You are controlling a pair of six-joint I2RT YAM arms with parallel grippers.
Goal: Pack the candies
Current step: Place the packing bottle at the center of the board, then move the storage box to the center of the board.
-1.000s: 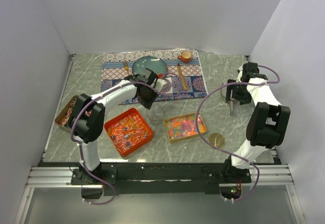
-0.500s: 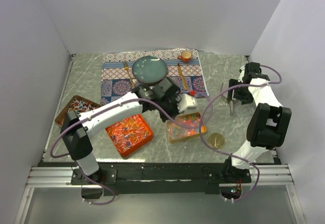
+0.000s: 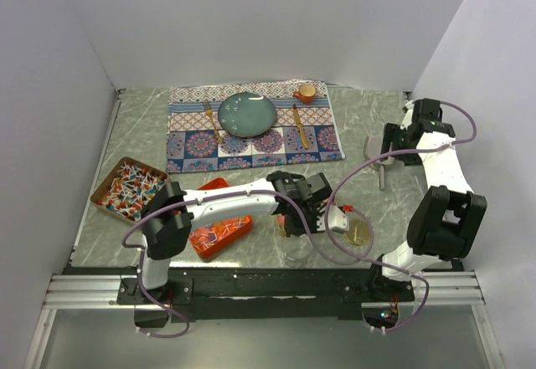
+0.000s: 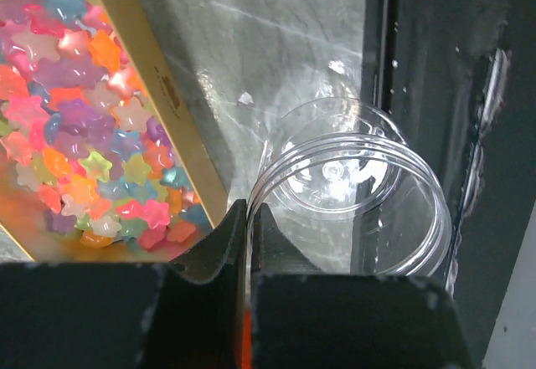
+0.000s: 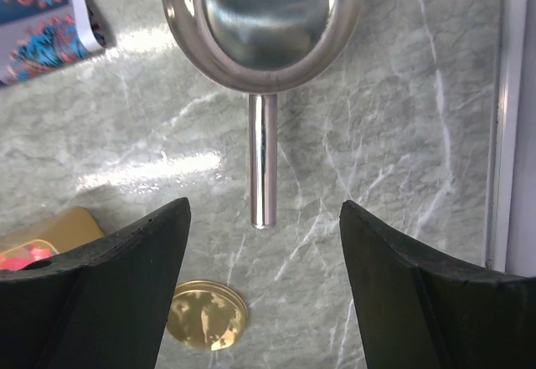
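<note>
My left gripper [image 4: 249, 210] is shut on the rim of a clear empty jar [image 4: 352, 193], beside the pastel star candies [image 4: 75, 135] in their gold tray [image 4: 163, 93]. From above, the left gripper [image 3: 295, 228] and the jar [image 3: 300, 250] are at the table's near edge. My arm hides most of that tray. Orange-red candies [image 3: 219, 228] fill the orange tray. Red-white-blue candies [image 3: 130, 187] fill the brown tray at the left. My right gripper [image 5: 264, 218] is open, its jaws on either side of the handle end of the silver scoop [image 5: 264, 17] and apart from it.
A gold lid [image 3: 358, 233] lies right of the jar and also shows in the right wrist view [image 5: 207, 315]. A patterned placemat [image 3: 251, 126] at the back holds a teal plate [image 3: 247, 113], cutlery and an orange cup [image 3: 306, 93]. The black rail [image 4: 452, 93] runs close beside the jar.
My left arm has swung from the placemat's edge across the trays to the near edge, with the jar in its jaws. My right arm has shifted slightly back over the scoop.
</note>
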